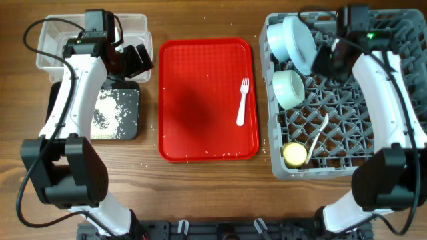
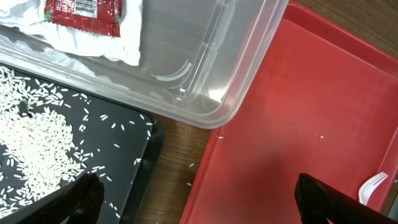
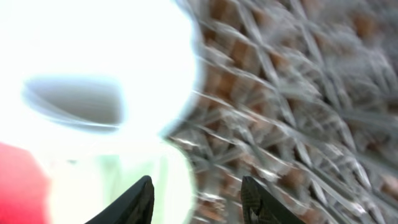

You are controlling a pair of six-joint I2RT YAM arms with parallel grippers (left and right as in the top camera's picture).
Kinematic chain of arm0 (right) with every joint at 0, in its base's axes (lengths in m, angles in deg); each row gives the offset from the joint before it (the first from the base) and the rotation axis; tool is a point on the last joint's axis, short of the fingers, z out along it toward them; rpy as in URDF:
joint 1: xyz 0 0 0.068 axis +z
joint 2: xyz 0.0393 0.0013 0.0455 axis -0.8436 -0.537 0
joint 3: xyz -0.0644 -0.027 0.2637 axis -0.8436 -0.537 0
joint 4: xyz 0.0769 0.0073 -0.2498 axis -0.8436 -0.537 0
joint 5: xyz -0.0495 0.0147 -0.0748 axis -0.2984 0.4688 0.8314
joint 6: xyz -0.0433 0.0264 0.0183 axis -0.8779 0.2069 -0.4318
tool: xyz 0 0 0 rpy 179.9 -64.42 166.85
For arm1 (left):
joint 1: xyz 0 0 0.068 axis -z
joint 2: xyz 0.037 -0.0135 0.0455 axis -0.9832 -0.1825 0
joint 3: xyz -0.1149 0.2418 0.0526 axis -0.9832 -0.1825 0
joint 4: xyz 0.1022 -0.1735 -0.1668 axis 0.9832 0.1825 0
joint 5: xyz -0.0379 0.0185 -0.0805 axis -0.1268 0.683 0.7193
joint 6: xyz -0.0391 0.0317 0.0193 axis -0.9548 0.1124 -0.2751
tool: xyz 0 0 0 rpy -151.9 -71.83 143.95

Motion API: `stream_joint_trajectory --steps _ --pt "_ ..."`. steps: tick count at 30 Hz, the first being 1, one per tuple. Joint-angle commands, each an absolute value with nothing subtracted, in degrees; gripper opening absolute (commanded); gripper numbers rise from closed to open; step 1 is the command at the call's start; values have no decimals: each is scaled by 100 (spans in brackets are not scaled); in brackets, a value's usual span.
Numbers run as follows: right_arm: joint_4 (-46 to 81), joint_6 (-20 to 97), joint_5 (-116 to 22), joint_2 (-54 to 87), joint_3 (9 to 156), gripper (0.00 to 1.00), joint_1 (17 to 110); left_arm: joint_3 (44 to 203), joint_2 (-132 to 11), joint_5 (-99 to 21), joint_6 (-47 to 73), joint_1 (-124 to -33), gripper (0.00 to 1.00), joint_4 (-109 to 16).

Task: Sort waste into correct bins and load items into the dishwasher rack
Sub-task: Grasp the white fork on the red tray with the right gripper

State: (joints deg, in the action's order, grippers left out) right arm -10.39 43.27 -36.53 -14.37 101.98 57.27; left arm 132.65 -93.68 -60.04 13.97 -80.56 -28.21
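Observation:
My left gripper [image 1: 137, 60] [image 2: 205, 208] is open and empty, hovering over the near corner of the clear tub [image 1: 53, 40] [image 2: 236, 68]. The tub holds the white napkin [image 2: 93, 40] and the red wrapper [image 2: 84, 12]. The black tray [image 1: 130, 100] [image 2: 124, 162] holds rice grains [image 1: 107, 113] [image 2: 37, 149]. The white fork [image 1: 242, 101] [image 2: 373, 185] lies on the red tray [image 1: 200, 100]. The dishwasher rack [image 1: 347, 113] holds the plate [image 1: 299, 41], two bowls [image 1: 289, 88] [image 1: 275, 45], the yellow cup [image 1: 294, 155] and the spoon [image 1: 319, 133]. My right gripper [image 1: 328, 60] [image 3: 196, 202] is open beside the plate; its view is blurred.
Loose rice grains lie scattered on the wood table [image 1: 147, 167] and on the red tray [image 2: 292, 124]. The red tray sits between the bins and the rack. Cables run over the tub and the rack's far edge.

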Motion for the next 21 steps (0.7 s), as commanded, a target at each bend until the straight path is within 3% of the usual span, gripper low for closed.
stream_joint_trajectory --steps 1,3,7,14,21 --pt "-1010 3787 -4652 -1295 11096 49 6514 13330 -9252 -6056 1391 -8074 100 -2826" --pt "-552 4003 -4302 -1345 11184 59 7530 13330 -9250 -6056 1391 -8072 100 -2826" --pt "-285 4771 -3732 -2070 11182 60 8557 13330 -9250 -6056 1388 -8074 100 -2826" --pt "-759 5162 -3707 -3821 11180 55 8621 13330 -9250 -6056 1388 -8074 100 -2826" --pt "-1000 5603 -3629 -4438 11171 54 8450 13330 -9250 -6056 1388 -8074 100 -2826"
